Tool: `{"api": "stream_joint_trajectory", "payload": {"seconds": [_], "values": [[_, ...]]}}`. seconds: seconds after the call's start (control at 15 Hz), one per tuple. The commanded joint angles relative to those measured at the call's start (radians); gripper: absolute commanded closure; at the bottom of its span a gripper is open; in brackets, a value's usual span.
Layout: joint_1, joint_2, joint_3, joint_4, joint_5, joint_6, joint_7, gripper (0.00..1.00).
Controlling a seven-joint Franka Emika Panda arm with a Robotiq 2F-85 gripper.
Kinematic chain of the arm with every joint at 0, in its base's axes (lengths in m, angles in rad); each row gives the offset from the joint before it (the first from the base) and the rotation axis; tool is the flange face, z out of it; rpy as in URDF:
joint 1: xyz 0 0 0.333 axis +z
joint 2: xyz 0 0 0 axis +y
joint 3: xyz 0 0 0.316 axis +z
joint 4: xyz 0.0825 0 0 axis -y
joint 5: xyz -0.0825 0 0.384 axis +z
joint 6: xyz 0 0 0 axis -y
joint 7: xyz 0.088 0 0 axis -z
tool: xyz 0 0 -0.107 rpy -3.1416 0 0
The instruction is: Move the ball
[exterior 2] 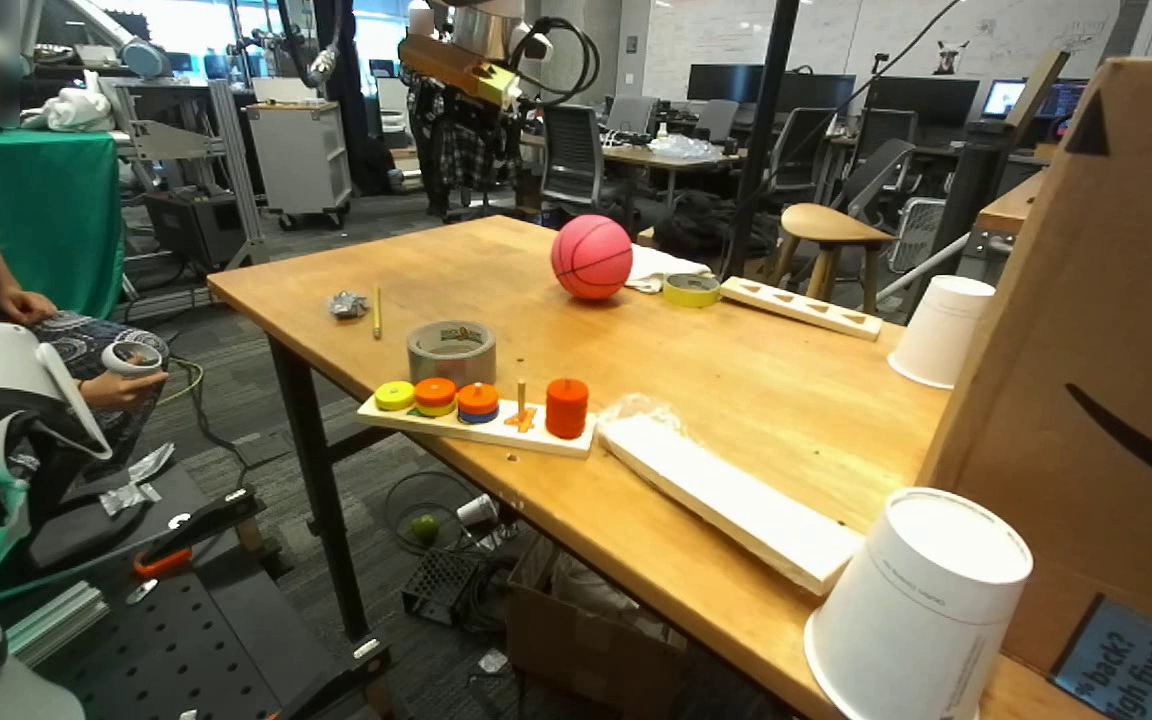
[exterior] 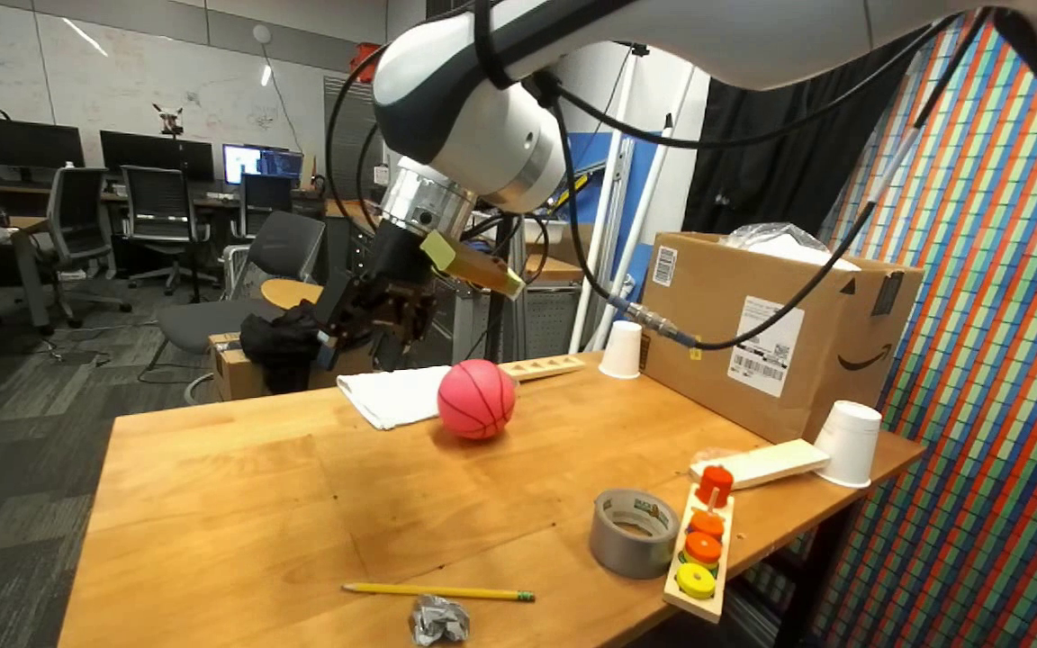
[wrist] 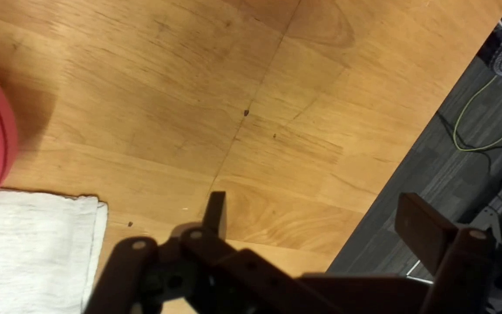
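The white arm reaches in high over the table, bends at the wrist and hangs its gripper fingers-down, a little aslant, above the wood. Its 2 fingers stand wide apart with nothing in their grip; in the wrist view the table's edge opposite the cardboard box slants through the gap, 1 finger showing against wood, the other against dark floor. The pinkish-red ball sits on the table, apart from the gripper, just in from the edge where the white cloth lies. It blocks part of that cloth from me, and I can't tell whether the 2 touch. In the wrist view just a slice of the ball shows, cut off at the left. A yellow ring near the same edge shows in an exterior view, where the gripper is a dark tangle, hard to tell from what stands behind. The box hides the table corner beyond it, and the paper cup at the next corner runs off the bottom in an exterior view. The arm's upper part is cut off in both exterior views.
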Motion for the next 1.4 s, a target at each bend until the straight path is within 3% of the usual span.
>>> {"api": "stream_joint_trajectory", "payload": {"seconds": [0.0, 0.47, 0.87, 1.07, 1.33], "values": [[-0.01, 0.125, 0.02, 0.174, -0.054, -0.065, 0.062, 0.0], [-0.036, 0.305, -0.012, 0.382, -0.141, -0.188, 0.148, 0.0], [-0.059, 0.402, -0.021, 0.533, -0.15, -0.252, 0.173, 0.0], [-0.078, 0.408, -0.058, 0.544, -0.179, -0.279, 0.205, 0.0], [-0.155, 0.336, -0.158, 0.461, -0.242, -0.249, 0.275, 0.0]]}}
